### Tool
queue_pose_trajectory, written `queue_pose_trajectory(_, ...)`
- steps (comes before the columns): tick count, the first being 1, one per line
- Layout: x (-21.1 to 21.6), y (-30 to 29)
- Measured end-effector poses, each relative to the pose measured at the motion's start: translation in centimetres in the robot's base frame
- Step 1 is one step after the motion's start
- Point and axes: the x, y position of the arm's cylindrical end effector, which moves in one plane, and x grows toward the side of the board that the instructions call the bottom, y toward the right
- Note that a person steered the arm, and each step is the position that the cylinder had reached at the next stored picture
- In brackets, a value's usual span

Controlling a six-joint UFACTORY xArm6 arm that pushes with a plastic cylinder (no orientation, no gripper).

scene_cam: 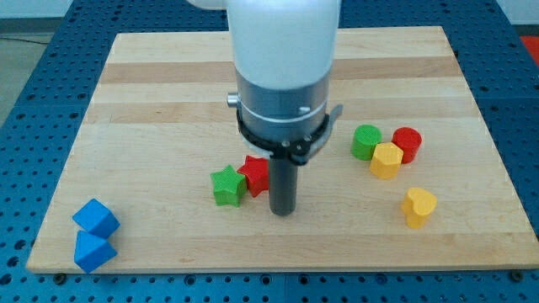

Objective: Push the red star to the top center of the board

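The red star (253, 173) lies near the board's middle, touching the green star (226, 186) on its left. My tip (282, 210) rests on the board just right of and below the red star, close to or touching it. The rod and arm hide the star's right edge. The wooden board (168, 84) fills most of the view.
A green round block (365, 141), a red round block (407, 143) and a yellow block (386, 161) cluster at the right. Another yellow block (418, 206) lies below them. Two blue blocks (94, 218) (92, 251) sit at the bottom left corner.
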Motion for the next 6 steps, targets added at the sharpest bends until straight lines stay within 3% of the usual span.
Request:
queue_pose_trajectory(3, -2.9, -5.8)
queue_pose_trajectory(5, -11.1, -4.6)
queue_pose_trajectory(6, -11.7, -0.4)
